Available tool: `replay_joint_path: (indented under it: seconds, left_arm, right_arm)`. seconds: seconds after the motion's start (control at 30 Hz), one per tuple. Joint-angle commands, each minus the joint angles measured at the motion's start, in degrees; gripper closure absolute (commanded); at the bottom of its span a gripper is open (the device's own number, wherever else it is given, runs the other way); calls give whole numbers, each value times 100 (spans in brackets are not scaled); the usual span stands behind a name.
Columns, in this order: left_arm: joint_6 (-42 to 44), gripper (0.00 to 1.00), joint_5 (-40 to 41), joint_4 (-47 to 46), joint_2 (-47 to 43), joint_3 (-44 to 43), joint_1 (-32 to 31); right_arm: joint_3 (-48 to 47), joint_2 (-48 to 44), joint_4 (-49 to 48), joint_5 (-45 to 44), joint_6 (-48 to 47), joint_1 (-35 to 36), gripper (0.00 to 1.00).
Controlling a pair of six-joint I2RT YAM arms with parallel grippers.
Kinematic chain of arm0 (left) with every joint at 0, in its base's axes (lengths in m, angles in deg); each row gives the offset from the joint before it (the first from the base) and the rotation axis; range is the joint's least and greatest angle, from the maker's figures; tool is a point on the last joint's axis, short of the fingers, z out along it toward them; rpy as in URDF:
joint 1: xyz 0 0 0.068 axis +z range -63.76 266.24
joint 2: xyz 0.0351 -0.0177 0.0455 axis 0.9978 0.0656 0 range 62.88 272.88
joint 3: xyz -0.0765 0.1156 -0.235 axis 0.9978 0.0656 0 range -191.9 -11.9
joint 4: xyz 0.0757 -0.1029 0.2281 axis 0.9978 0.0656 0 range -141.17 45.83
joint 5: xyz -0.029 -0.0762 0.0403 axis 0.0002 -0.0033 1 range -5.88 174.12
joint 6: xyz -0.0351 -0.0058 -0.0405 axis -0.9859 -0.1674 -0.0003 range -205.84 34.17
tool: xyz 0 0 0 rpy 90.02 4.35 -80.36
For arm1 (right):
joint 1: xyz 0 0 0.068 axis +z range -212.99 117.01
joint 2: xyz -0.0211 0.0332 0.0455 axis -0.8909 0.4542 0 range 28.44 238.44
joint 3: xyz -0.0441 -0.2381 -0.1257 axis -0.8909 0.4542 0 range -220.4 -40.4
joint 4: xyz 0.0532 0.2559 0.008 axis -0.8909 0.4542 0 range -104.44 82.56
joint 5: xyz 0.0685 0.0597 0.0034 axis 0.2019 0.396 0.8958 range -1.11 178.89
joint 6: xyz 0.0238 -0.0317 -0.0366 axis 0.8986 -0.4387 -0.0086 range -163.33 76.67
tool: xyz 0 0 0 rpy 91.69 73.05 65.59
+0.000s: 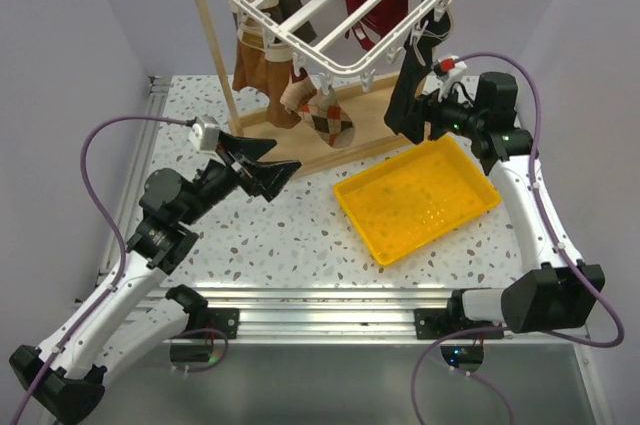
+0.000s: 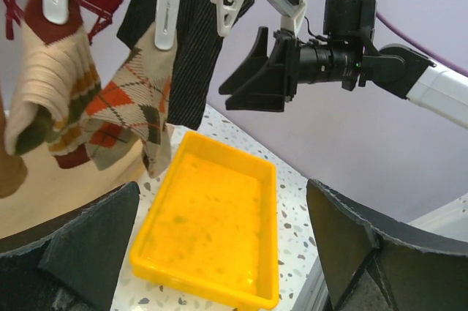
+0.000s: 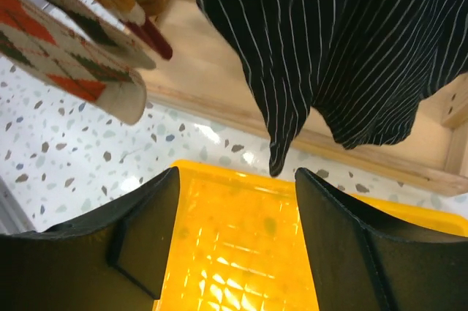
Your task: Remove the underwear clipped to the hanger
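The white hanger (image 1: pixel 340 5) hangs from a wooden stand. A black pinstriped underwear (image 3: pixel 344 40) is clipped at its right corner (image 1: pixel 432 5). A brown underwear (image 1: pixel 262 65) hangs at the left. My right gripper (image 3: pixel 235 175) is open and empty beside the lower part of the black underwear. It also shows in the top view (image 1: pixel 405 105). My left gripper (image 1: pixel 265 170) is open and empty, raised over the table left of the rack. In its own view (image 2: pixel 221 201) it faces the black underwear (image 2: pixel 194 55).
A yellow tray (image 1: pixel 417 197) lies on the speckled table under the right gripper. Argyle socks (image 1: pixel 325 115) and a red bra (image 1: pixel 375 0) also hang from the rack. The wooden stand (image 1: pixel 215 35) has a base board behind the tray. Grey walls close in on both sides.
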Motion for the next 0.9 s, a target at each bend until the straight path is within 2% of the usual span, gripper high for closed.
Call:
replay_joint_path:
  seconds: [0.0,0.13,0.3,0.6,0.7,0.87]
  left_arm:
    - [-129,0,454,-396,118,-271,-411]
    - [-331,0,551,-826,293,-315,-728]
    - [-305,0,920,-1002,610,-543,-1325]
    - [-243,0,1553,-1099,900,-623,-1871]
    - [-252,1,1650,-1178,970,-614,-1959]
    - [-261,3,1852,-1354,1128,-693,-2213]
  right_arm:
    - [-249,-2,-814,-1002,396,272,33]
    - [-381,148,-998,-1393,811,377,39]
    - [-320,280,-1340,-1665,1047,843,40]
    - [-162,421,-1894,-1771,1978,905,44]
    - [-144,561,-2061,-1920,2269,905,54]
    - [-144,676,-2124,-2219,2209,905,80]
